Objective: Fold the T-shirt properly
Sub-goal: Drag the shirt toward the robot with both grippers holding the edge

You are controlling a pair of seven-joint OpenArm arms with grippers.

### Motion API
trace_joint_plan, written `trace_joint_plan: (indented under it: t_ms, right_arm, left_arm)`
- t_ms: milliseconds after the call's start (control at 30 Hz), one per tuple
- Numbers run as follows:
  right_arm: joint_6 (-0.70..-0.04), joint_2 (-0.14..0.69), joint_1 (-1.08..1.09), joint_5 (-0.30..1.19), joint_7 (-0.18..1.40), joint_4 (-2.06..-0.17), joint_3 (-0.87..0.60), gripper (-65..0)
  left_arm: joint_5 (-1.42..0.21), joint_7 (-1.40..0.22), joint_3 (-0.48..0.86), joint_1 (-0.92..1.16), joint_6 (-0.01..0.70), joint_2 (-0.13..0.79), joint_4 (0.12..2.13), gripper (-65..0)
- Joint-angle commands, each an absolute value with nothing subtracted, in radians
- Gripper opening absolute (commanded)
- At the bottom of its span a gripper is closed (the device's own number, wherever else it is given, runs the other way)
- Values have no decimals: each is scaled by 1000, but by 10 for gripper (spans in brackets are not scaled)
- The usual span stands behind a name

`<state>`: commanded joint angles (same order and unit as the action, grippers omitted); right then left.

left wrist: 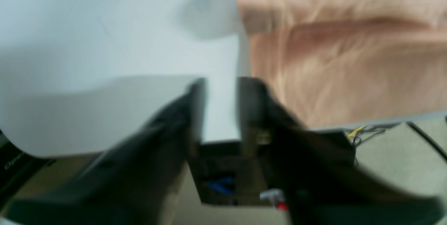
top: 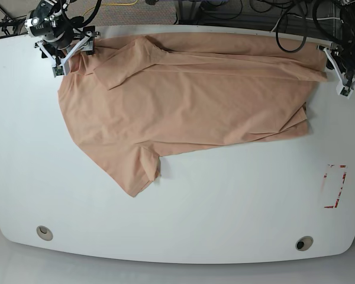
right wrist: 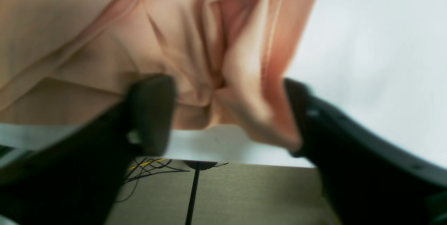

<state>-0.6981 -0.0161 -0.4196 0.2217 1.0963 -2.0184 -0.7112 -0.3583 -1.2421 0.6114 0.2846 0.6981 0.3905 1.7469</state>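
White table [top: 225, 201] carries the T-shirt [top: 189, 100] spread across its far half; right gripper [right wrist: 230, 113] gapes around a bunched corner, left gripper [left wrist: 221, 106] open beside the hem, so drawing away seems next.

base: overhead, whole table [top: 183, 207] | wrists: close, low, blurred | shared: T-shirt [top: 183, 94] edges
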Motion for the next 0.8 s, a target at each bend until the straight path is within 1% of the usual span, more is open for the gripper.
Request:
trace_joint_plan:
  t_ms: [67, 100, 233, 367, 500, 600, 633, 700, 800]
  right_arm:
    - [-698, -13, -418, 262, 1096, -2025, -711, -117]
    - [-698, -13, -417, 274, 1096, -2025, -713, -120]
    - [-698, 16, -395, 410, 1099, -2026, -780, -152]
    - [-698, 36, -367, 472, 1099, -2025, -805, -162]
    - [-698, 64, -300, 460, 1099, -2017, -803, -160]
    - [-698, 76, -239, 424, 1099, -1989, -802, -160]
    - [-698, 93, -200, 400, 1099, -1972, -800, -160]
    - [-698, 101, -154, 371, 1099, -1949, -797, -160]
    - [-698, 124, -71, 311, 1116, -1896, -746, -160]
  left_arm:
    - [-358, -1279, 613, 240, 698, 389, 1748, -342]
    - [-358, -1287, 613, 229, 698, 389, 1748, -342]
    - [-358, -1337, 633, 133, 698, 386, 1747, -350]
    - [-358, -1346, 642, 77, 698, 384, 1742, -350]
    - [-357, -1346, 642, 16, 698, 381, 1739, -350]
    - [-351, -1346, 641, -22, 698, 352, 1739, -350]
    - [-349, -1346, 641, -39, 698, 341, 1739, -350]
    - [-349, -1346, 641, -51, 698, 337, 1738, -350]
    - [-352, -1345, 634, -59, 698, 331, 1738, -350]
